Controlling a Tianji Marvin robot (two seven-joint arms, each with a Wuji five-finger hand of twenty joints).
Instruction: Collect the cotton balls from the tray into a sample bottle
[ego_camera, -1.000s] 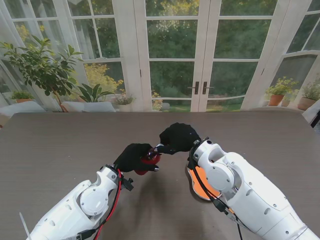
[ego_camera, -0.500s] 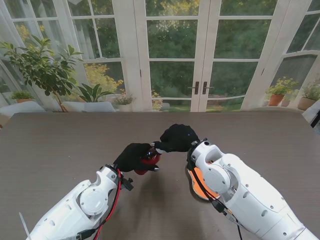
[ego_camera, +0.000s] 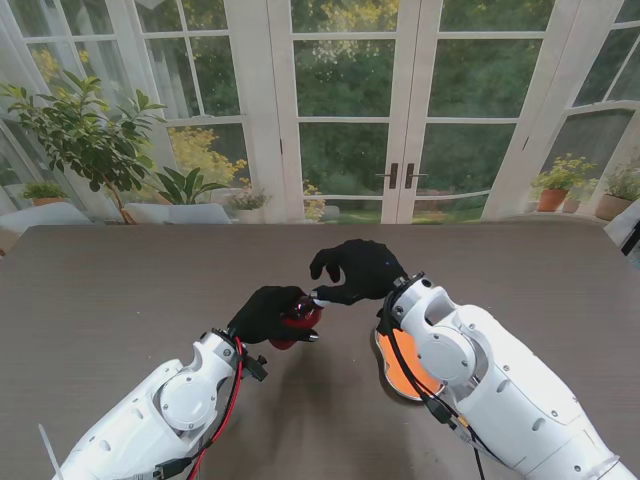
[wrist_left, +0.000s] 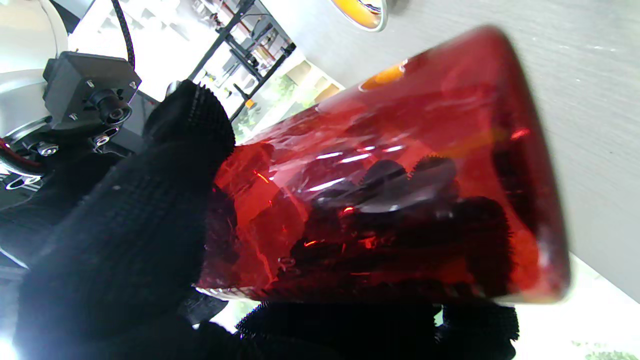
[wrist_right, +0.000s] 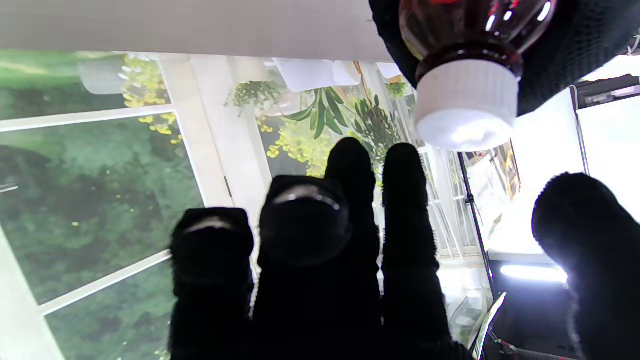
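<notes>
1. Our dark red see-through sample bottle (ego_camera: 298, 318) sits in our left hand (ego_camera: 266, 313), lifted off the table near the middle. Our left fingers wrap tight around it.
2. The bottle has a white ribbed cap (wrist_right: 467, 104) on its neck. The cap looks like it is on, so we think the closing step is done or almost done.
3. We cannot tell if cotton balls are inside. The red wall shows mostly our dark fingers behind it.
4. The round orange tray with a pale rim (ego_camera: 400, 376) lies on the brown table (ego_camera: 120, 290), nearer to us, half hidden under our right arm. We see no cotton balls on the part that shows.
5. Our right hand (ego_camera: 358, 271) is empty, with its fingers only partly open. One fingertip is just beside the cap.
6. A second ago our right hand was curled closed over the cap. Now it has opened up and lifted a little farther from us. The bottle and left hand have not moved.
</notes>
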